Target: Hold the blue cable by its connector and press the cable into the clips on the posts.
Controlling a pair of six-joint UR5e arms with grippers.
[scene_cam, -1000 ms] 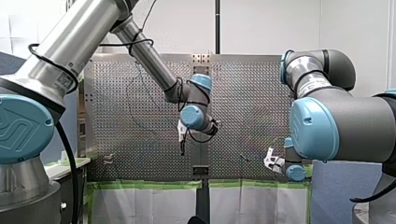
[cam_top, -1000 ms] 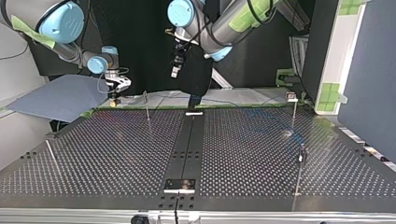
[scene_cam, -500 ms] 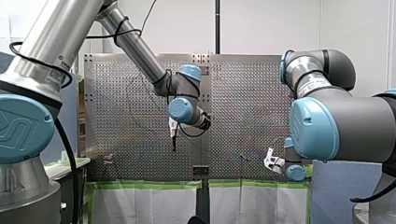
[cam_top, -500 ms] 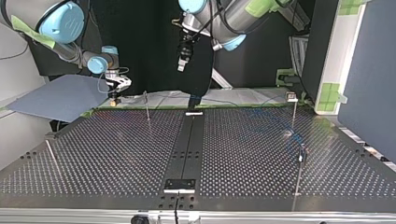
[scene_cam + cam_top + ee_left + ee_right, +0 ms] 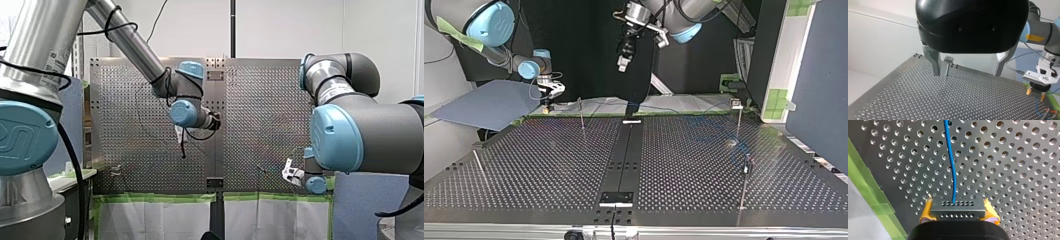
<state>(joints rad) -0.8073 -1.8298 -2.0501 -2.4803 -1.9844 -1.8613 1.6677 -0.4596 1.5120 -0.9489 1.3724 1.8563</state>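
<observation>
Connector (image 5: 958,208) (clamped in right hand (image 5: 958,213)) near table (image 5: 1023,182) edge.

Even bright room light, soft glare across perforated table (image 5: 260,110)

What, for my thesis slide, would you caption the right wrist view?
My right gripper, yellow-padded, clamps the connector; the blue cable runs ahead over the perforated table.

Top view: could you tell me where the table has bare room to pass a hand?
Bare: the perforated table between the thin post and the near edge, left of the centre strip. Crowded: the view's right, with blue cable and posts.
</observation>
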